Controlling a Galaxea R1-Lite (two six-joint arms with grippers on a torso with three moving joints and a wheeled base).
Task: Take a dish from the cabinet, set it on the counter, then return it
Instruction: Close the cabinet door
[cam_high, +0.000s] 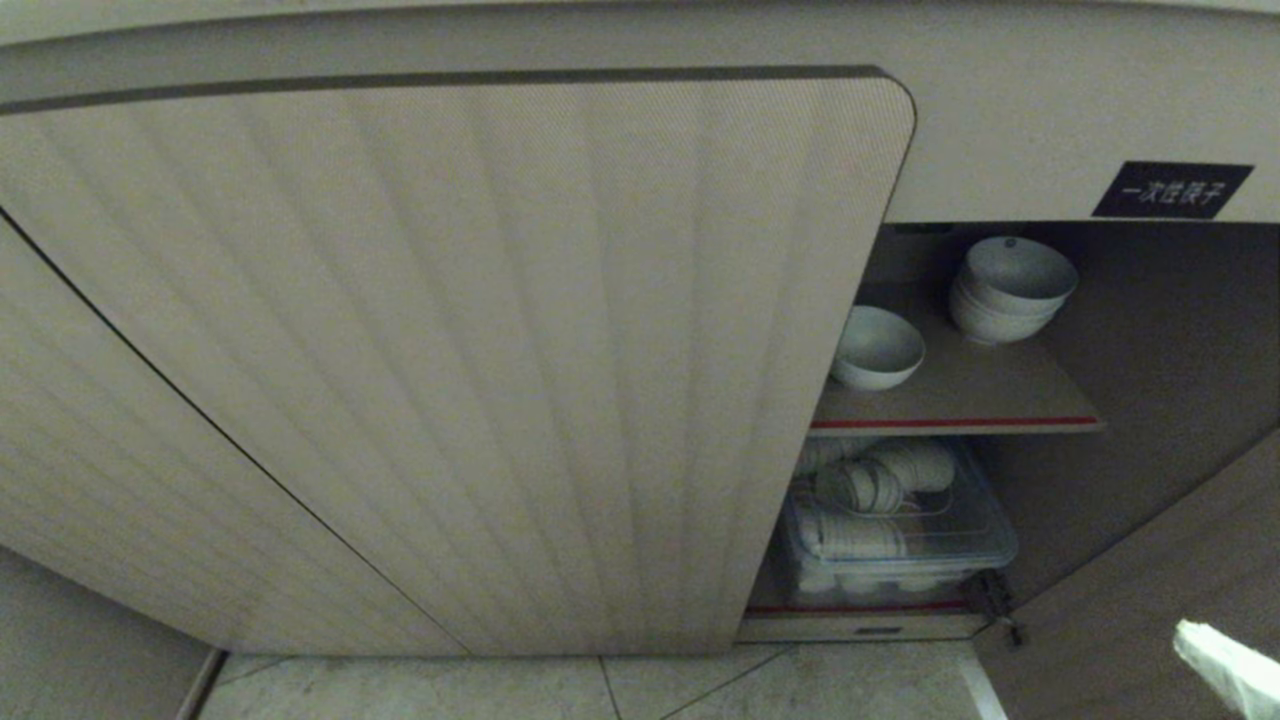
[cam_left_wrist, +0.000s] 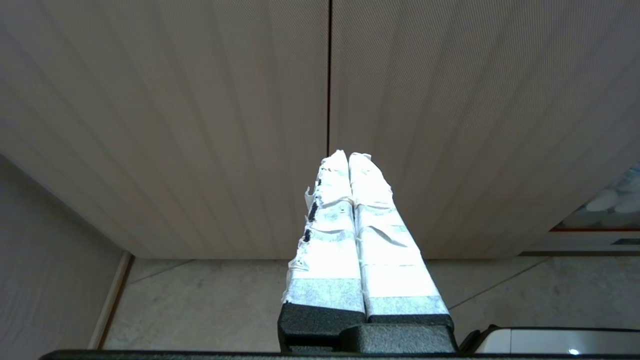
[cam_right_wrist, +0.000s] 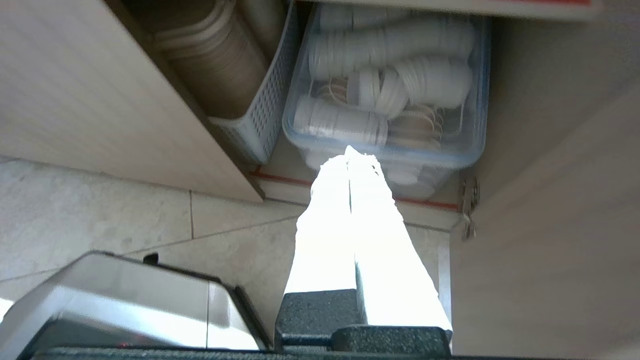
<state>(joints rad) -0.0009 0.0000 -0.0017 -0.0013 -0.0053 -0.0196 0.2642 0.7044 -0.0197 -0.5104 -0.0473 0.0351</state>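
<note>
The cabinet (cam_high: 450, 350) is beige, its doors marked with fine vertical ribs and a dark strip along the top edge. Inside it, the shelf (cam_high: 960, 400) is brown with a red front edge. On that shelf the bowl (cam_high: 876, 347) is plain white, as is the stack of bowls (cam_high: 1010, 288) behind it. Above the shelf, the label (cam_high: 1172, 189) is black with white characters. Below the shelf, the bin (cam_high: 950, 545) is clear with a bluish rim, filled with white dishes. The floor (cam_high: 600, 690) is pale grey tile.

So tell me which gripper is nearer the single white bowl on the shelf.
Right. The right gripper sits below the single white bowl, by the open compartment. The left gripper faces closed ribbed doors, farther away.
</note>
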